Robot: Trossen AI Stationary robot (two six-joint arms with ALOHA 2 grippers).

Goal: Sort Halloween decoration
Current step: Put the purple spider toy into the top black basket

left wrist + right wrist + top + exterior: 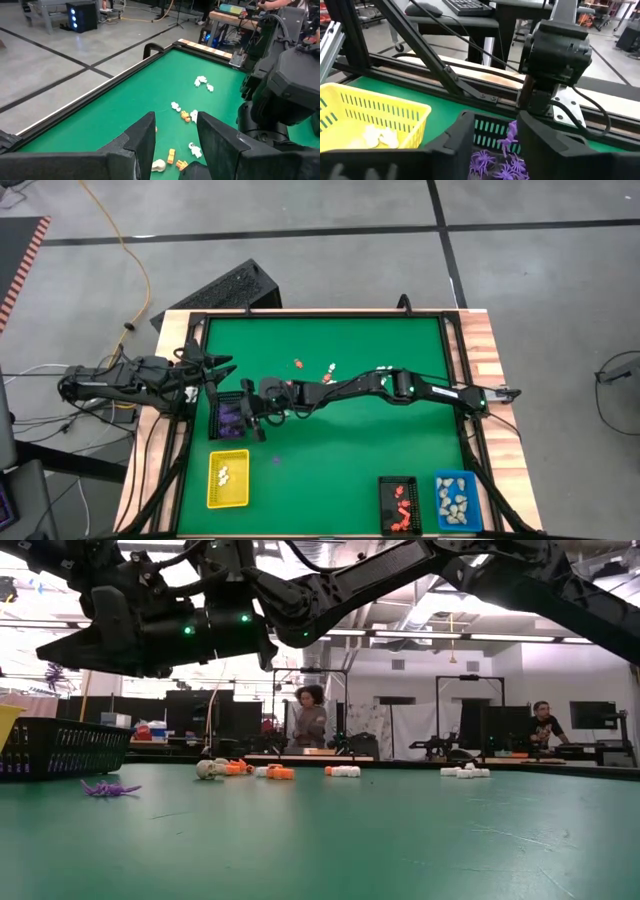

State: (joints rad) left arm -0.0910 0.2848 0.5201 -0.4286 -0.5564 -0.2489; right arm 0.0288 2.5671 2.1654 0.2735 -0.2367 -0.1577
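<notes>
Right gripper [492, 135], fingers apart, above black tray [487, 131], purple spider figurines [492, 165] heaped directly beneath, one [511, 134] between the fingertips; left gripper [175, 137], fingers apart, at table edge.

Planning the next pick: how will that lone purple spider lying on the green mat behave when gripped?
The purple spider looks thin-legged, so probably floppy and light. It lies flat on the mat, so it is unlikely to roll, though its legs may slip or snag between fingers.

Purple figurines [492, 162] in black tray [487, 131]; yellow tray [380, 107]; green table [350, 380].
</notes>
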